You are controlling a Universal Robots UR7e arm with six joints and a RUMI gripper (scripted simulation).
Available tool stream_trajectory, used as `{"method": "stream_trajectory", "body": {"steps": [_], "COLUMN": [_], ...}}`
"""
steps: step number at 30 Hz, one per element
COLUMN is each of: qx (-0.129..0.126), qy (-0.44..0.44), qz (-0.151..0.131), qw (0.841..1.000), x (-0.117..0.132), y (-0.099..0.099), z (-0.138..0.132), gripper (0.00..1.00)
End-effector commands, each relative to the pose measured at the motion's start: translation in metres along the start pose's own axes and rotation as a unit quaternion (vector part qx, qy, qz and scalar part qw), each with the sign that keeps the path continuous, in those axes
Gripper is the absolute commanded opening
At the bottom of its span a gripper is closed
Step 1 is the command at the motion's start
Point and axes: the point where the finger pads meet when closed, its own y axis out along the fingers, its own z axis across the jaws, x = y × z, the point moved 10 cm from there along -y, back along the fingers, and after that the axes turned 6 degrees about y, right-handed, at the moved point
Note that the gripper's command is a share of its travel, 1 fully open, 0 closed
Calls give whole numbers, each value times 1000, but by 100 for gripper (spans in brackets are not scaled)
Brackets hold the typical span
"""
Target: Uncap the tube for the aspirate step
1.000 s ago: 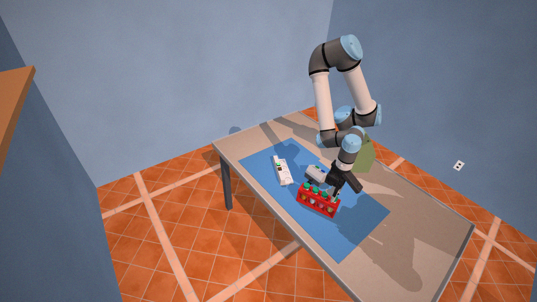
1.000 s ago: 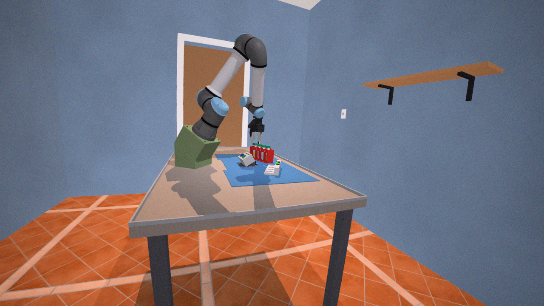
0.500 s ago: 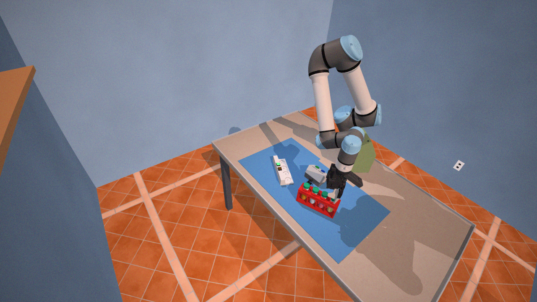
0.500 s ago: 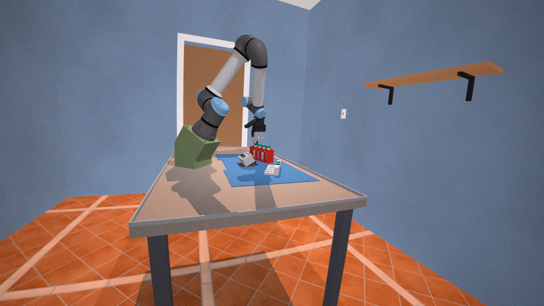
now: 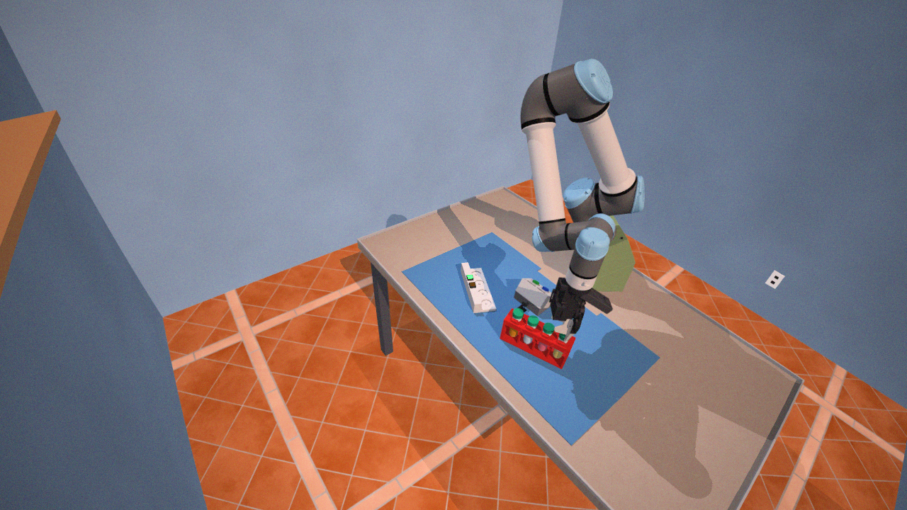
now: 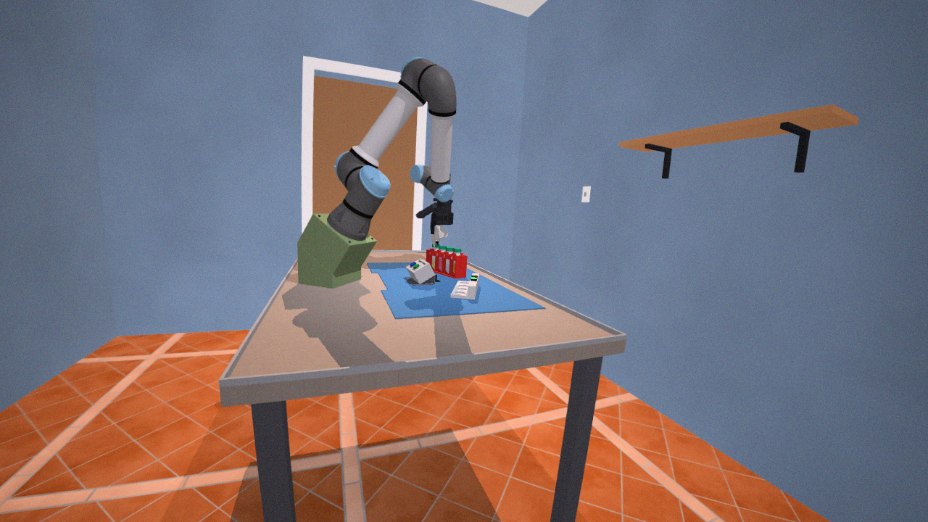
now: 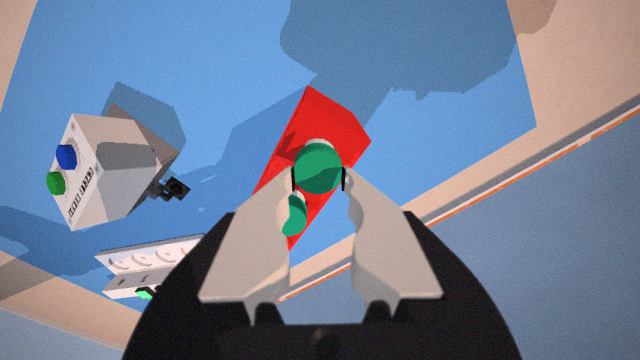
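Jaws [image 5: 563, 333] [image 6: 436, 243] closed on green cap [image 5: 562, 337] [image 6: 437, 246] [image 7: 318, 167]; lettering on key housing [image 5: 531, 294] [image 6: 422, 272] [image 7: 127, 185] too blurred to read.

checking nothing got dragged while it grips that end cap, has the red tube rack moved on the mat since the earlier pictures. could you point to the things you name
No, the red tube rack [image 5: 569, 347] [image 6: 460, 267] [image 7: 330, 107] sits unshifted against the blue mat [image 5: 545, 393] [image 6: 493, 295] [image 7: 225, 60].
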Motion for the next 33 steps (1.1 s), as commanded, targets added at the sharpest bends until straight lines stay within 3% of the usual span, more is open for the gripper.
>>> {"method": "stream_trajectory", "body": {"steps": [1, 5, 10, 14, 22, 27, 29, 31, 33], "qx": [1, 1, 1, 1, 1, 1, 1, 1, 1], "qy": [-1, -1, 124, 173, 342, 450, 450, 499, 499], "qz": [0, 0, 0, 0, 0, 1, 1, 1, 1], "qw": [1000, 1000, 992, 985, 940, 893, 893, 867, 867], "x": [0, 0, 0, 0, 0, 0, 0, 0, 0], "y": [0, 0, 0, 0, 0, 0, 0, 0, 0], "z": [0, 0, 0, 0, 0, 0, 0, 0, 0], "gripper": [0, 0, 0, 0, 0, 0, 0, 0, 0]}}
